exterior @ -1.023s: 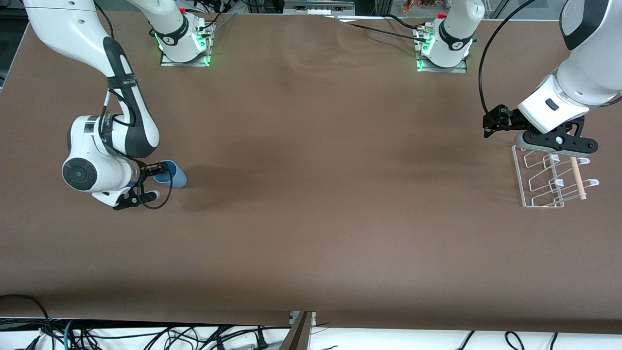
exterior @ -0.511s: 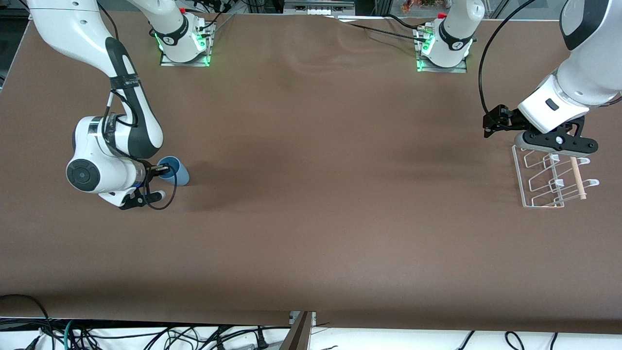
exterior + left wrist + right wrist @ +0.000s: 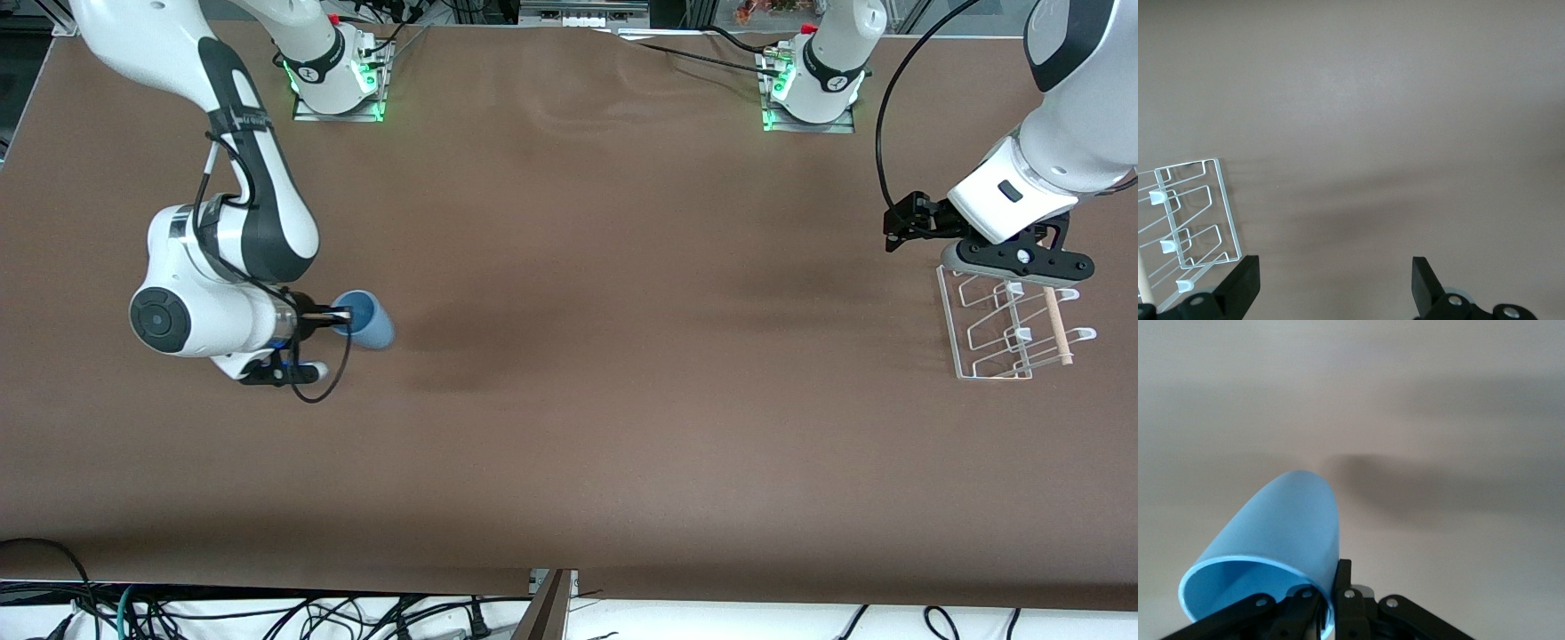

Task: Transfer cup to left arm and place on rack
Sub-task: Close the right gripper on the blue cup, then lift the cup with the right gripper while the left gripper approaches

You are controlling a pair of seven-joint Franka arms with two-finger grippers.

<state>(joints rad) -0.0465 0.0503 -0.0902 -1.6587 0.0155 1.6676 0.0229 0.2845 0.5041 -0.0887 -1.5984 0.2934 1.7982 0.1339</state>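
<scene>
Two fingers of the right gripper [image 3: 342, 314] clamped tight on one wall of the cup [image 3: 366, 324], one finger inside the mouth, one outside. Cup tilted, mouth toward the wrist, held above the table [image 3: 622, 400] at about nine o'clock in the front view. Well apart, at three o'clock, the rack [image 3: 1005, 331], with the left gripper [image 3: 1018, 260] waiting over its twelve-o'clock edge, jaws spread wide and empty.

Risks, as judged:
- Only a thin pinch on a single wall, so likely to pivot or slip under a quick swing.
- Little free surface near the rim for the receiving jaws, so a possible finger clash at the handover.
- No snag likely on the rack's loops when moving off.

Seen only in the right wrist view: the wall-pinch itself. Only in the left wrist view: the wide gap between those fingers. Only from the front: the long stretch of table between cup and rack.
</scene>
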